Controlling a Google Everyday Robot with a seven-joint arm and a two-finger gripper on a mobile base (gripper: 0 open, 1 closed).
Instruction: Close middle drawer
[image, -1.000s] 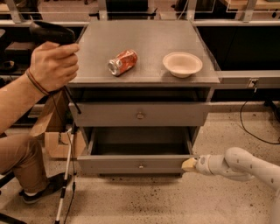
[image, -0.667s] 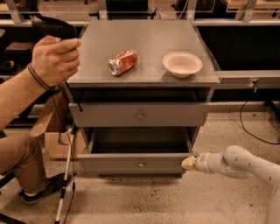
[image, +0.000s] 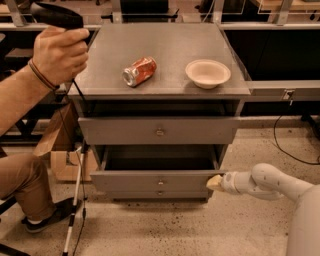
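Note:
The middle drawer (image: 150, 181) is a grey metal tray with a flat front panel and a small round knob (image: 160, 182). It stands pulled out a short way below the top drawer front (image: 158, 131), its dark inside showing. The white arm comes in from the right, and my gripper (image: 214, 182) sits with its yellowish tip against the right end of the middle drawer's front panel. A narrow bottom drawer front (image: 160, 193) with its own knob shows just below.
On the cabinet top (image: 170, 80) lie a crushed red can (image: 139, 71) and a white bowl (image: 208, 73). A person sits at the left with a raised hand (image: 59, 52) holding a black device. A cardboard box (image: 60, 150) and a white cane (image: 75, 200) stand left of the cabinet.
The person's hand has risen slightly. The gripper stays at the right end of the drawer front, and the drawer looks slightly less far out than before.

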